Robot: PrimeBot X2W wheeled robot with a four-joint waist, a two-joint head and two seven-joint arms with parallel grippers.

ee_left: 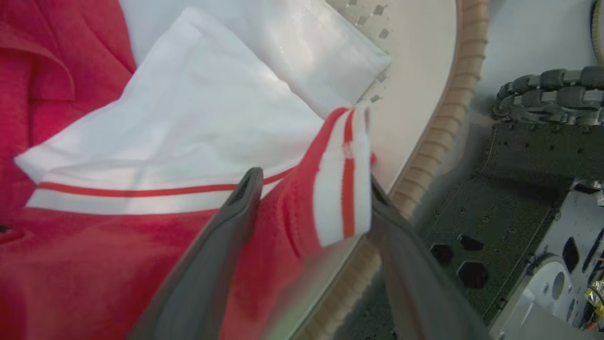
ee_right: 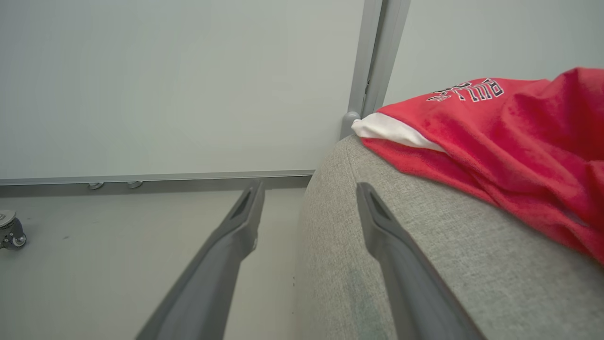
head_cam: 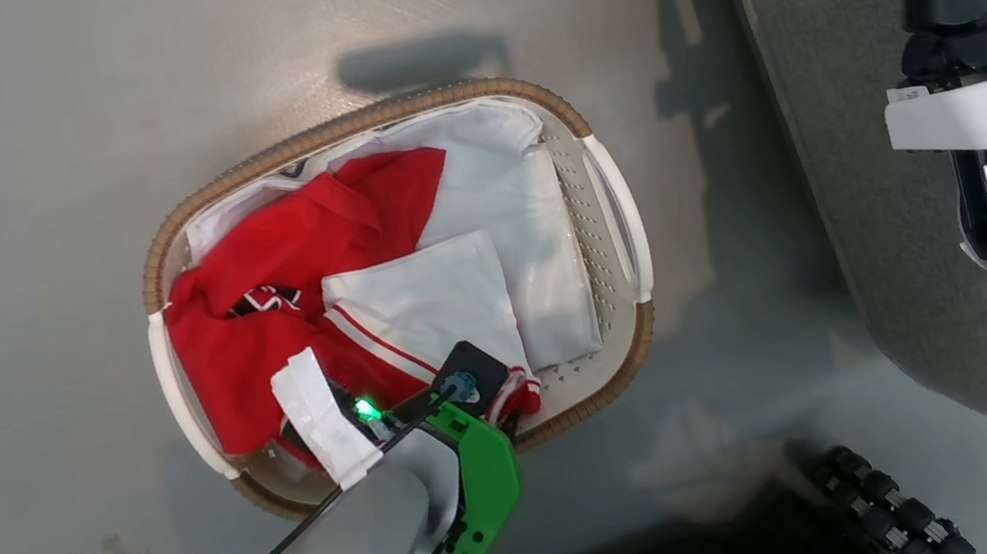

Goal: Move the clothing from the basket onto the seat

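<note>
With left end effector [ee_left: 314,178] spread wide, empty, astride the clothing's [ee_left: 94,274] striped cuff [ee_left: 347,189] at the basket's [ee_left: 453,123] near rim: sink deeper, pinch red fabric, lift clear toward the seat [head_cam: 839,104].

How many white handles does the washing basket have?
2. In the head view, one handle is on the left end of the basket, and the other handle is on its right end. None look hidden.
</note>
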